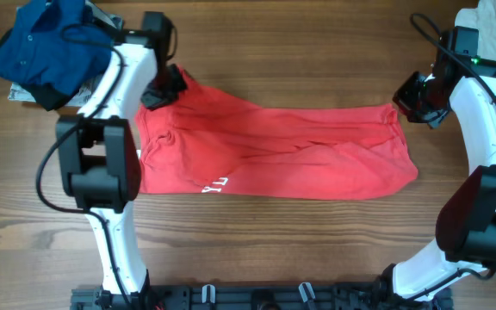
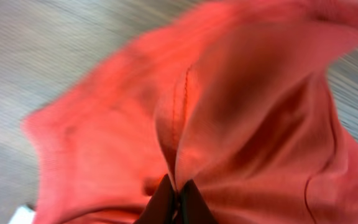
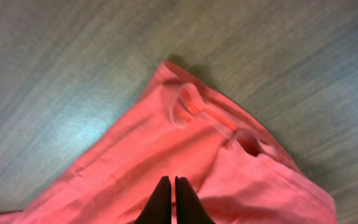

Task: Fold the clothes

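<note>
The red T-shirt [image 1: 274, 151] lies spread sideways across the middle of the table, with white lettering [image 1: 216, 184] at its front edge. My left gripper [image 1: 164, 89] is at its far left corner, shut on a raised fold of the red cloth [image 2: 178, 190]. My right gripper [image 1: 406, 103] is at the far right corner, fingers shut with their tips in the air above the red cloth [image 3: 170, 182]. The shirt's far edge lies slack between the two grippers. A blue collared shirt [image 1: 41, 43] is bunched at the far left. A white garment [image 1: 492, 15] lies at the far right corner.
The wooden table [image 1: 257, 250] shows bare in front of the shirt. The blue shirt rests on a pale object [image 1: 20, 93] at the left edge. A black rail [image 1: 257, 297] with the arm bases runs along the near edge.
</note>
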### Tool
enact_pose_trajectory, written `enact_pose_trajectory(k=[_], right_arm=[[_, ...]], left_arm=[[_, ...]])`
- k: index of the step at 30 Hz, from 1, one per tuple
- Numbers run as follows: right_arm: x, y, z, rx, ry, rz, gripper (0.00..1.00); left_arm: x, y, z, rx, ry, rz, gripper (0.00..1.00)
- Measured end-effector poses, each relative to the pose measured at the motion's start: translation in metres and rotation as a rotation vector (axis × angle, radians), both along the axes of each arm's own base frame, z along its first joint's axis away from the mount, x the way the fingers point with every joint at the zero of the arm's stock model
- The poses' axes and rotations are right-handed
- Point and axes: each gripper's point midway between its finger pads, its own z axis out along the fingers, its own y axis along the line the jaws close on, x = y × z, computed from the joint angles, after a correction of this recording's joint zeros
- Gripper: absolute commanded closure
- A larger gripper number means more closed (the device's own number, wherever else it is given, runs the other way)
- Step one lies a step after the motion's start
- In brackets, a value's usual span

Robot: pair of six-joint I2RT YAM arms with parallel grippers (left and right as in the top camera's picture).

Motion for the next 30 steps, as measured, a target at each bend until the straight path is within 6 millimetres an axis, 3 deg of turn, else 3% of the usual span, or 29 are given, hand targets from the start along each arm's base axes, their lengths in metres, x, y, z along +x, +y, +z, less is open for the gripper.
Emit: enact_pose_trajectory(k=[1, 2, 4, 9, 13, 17, 24, 28, 30], right_arm=[[-0.004, -0.001, -0.001, -0.005, 0.017, -0.006, 0.96], [-0.004, -0.001, -0.001, -0.007, 0.018, -0.006, 0.80], [-0.005, -0.002, -0.001, -0.010, 0.021, -0.003, 0.66], [0.001, -0.003, -0.008, -0.018, 0.017, 0.008, 0.62], [-0.002, -0.003, -0.043, 0.000, 0.104, 0.008, 0.60], [0.003, -0.004, -0.061, 0.003, 0.120, 0.013, 0.61], [0.027, 0.005, -0.065, 0.056, 0.025, 0.063, 0.57], [0.034, 0.007, -0.073, 0.068, 0.010, 0.073, 0.58], [0.032, 0.011, -0.085, 0.091, 0.019, 0.079, 0.66]], left_arm=[[-0.003, 0.013, 0.003, 0.000, 0.009, 0.032, 0.96], [-0.003, 0.023, 0.006, -0.005, 0.010, 0.055, 0.96], [-0.003, 0.033, 0.010, -0.031, 0.004, 0.077, 0.96], [-0.006, 0.024, 0.011, -0.061, 0.013, 0.049, 0.96], [-0.020, 0.021, 0.010, -0.067, 0.074, 0.047, 0.96], [-0.024, 0.022, 0.010, -0.066, 0.088, 0.047, 0.96], [-0.024, 0.022, 0.010, -0.066, 0.088, 0.047, 0.96], [-0.024, 0.022, 0.010, -0.066, 0.087, 0.047, 0.96], [-0.024, 0.022, 0.010, -0.066, 0.086, 0.047, 0.96]])
